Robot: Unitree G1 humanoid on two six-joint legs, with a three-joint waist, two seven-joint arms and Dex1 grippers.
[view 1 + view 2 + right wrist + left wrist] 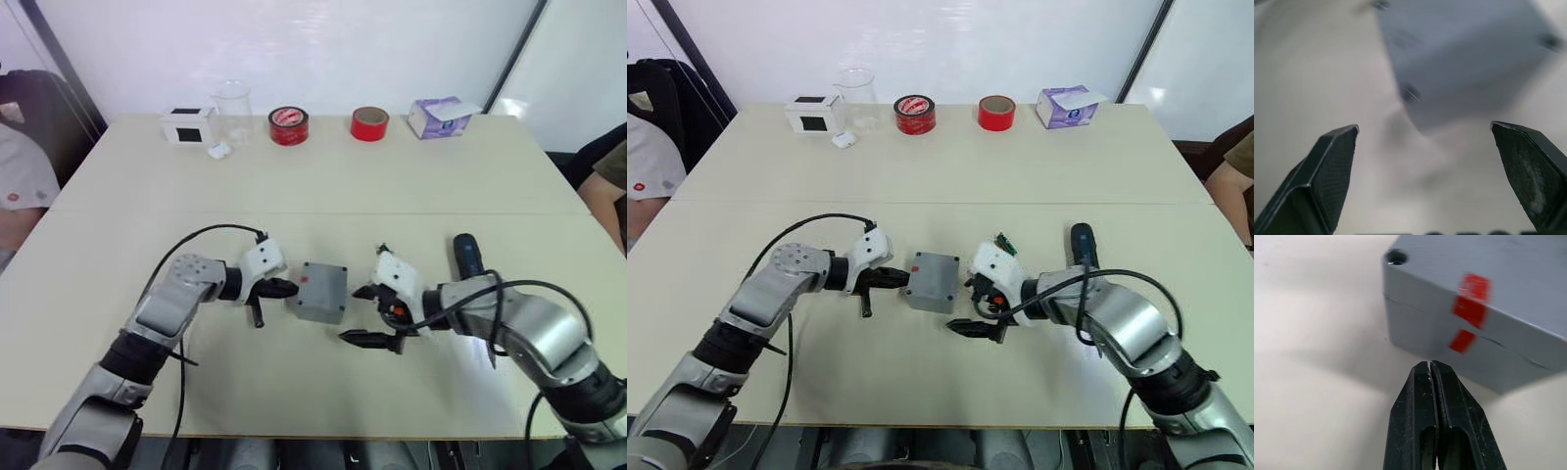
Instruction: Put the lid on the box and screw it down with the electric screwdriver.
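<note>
Left hand [284, 288] is clenched, its two black fingers pressed together with nothing between them, the tips just at the left side of the box [315, 299]; the right hand [370, 315] stands released, fingers spread wide, just right of the box and apart from it. The lid [1488, 269] already sits on the box, a thin seam running between the two grey halves and red marks lining up across it, so the fitting step looks done and the left hand seems to be steadying or nudging it. The electric screwdriver [467, 257] lies on the table beyond the right forearm, ungrasped; next the right hand should pick it up. Both halves are matte grey metal with rounded corners and recessed screw holes.
</note>
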